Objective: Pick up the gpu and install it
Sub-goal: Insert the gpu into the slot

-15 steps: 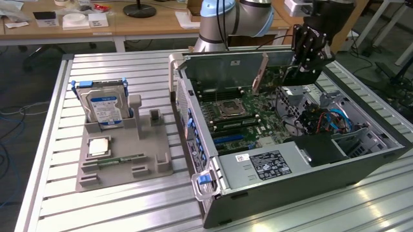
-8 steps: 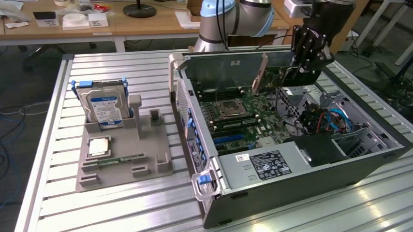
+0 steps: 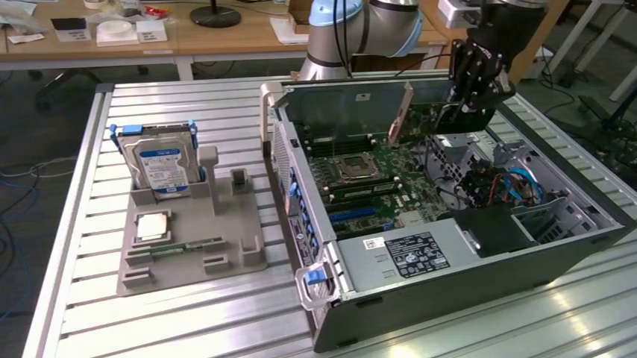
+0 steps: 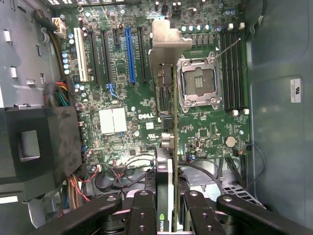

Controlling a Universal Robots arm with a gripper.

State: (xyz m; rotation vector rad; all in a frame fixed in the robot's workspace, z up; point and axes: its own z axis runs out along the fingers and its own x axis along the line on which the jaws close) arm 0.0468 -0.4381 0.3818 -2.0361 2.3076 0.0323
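A slotted metal table [image 3: 179, 321] carries an open computer case [image 3: 438, 291] lying on its side towards the exterior view's right, its green motherboard [image 4: 122, 120] exposed. The robot arm [image 3: 368, 30] reaches in from the far side of the table. A grey fixture tray [image 3: 199, 239] sits just beside the case on the exterior view's left. It holds a silver hard drive [image 3: 164, 168] standing upright at its far end, a square processor chip [image 3: 151, 225] lying flat nearer the camera, and a slim green memory stick [image 3: 189, 246] nearer again.

The gripper [image 3: 476, 93] hangs over the far right part of the case, its fingers [image 4: 142, 210] closed on either side of the gpu [image 4: 167, 122]. The gpu is held on edge above the motherboard and clear of it. In the wrist view its silver bracket [image 4: 166, 46] points away from the gripper. The card lies between the blue expansion slot [image 4: 129, 54] and the empty processor socket [image 4: 200, 85].
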